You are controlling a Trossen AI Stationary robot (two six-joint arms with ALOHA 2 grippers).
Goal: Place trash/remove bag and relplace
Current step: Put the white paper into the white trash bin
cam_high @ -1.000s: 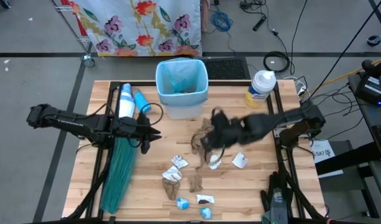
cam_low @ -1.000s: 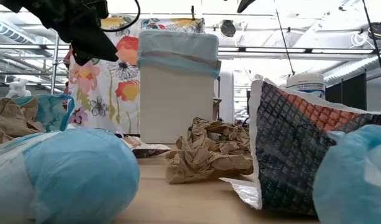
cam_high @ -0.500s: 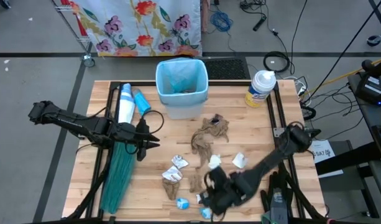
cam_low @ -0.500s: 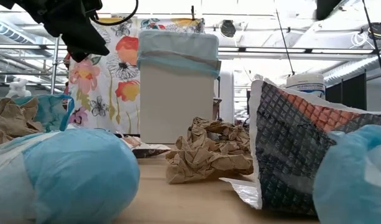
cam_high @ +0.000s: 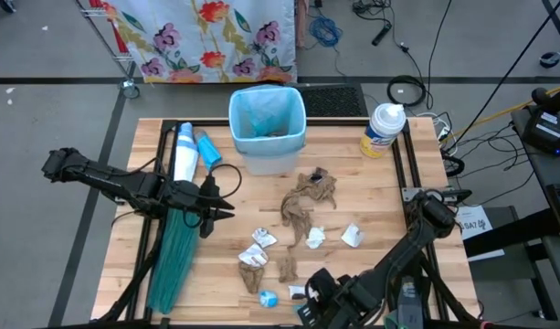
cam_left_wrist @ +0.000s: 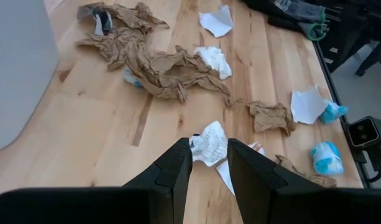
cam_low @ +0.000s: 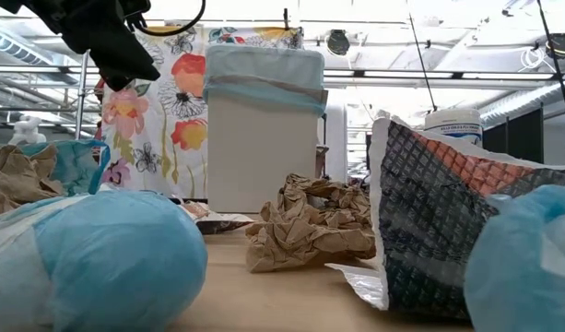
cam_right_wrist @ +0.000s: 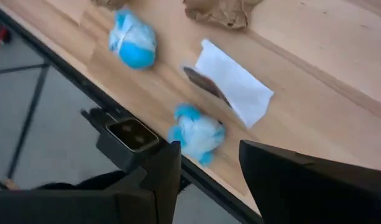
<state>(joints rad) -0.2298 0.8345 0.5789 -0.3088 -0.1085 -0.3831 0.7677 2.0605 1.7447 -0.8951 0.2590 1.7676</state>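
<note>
The bin [cam_high: 267, 128] with its pale-blue bag [cam_high: 261, 111] stands at the table's far middle. Trash lies scattered before it: brown paper [cam_high: 307, 196], white wads [cam_high: 314, 238] and a blue wad [cam_high: 269, 298]. My right gripper [cam_right_wrist: 209, 152] hangs open above another blue wad [cam_right_wrist: 196, 134] at the near edge, touching nothing; in the high view it [cam_high: 311, 306] hides that wad. My left gripper [cam_high: 220, 208] waits open over the table's left part, a white scrap [cam_left_wrist: 209, 144] beyond its tips. A dark teal bundle [cam_high: 174, 251] lies along the left side.
A white-and-blue roll [cam_high: 184, 151] lies at the far left. A wipes canister [cam_high: 383, 128] stands at the far right corner. A white wrapper [cam_right_wrist: 234, 84] lies just beyond the blue wad. The low-view camera's housing [cam_right_wrist: 131, 134] sits below the near edge.
My right gripper has swept from the brown paper at the table's middle toward the near edge and down, ending over the blue wad there, still open. My left gripper has swung a little toward the near edge. No trash has moved.
</note>
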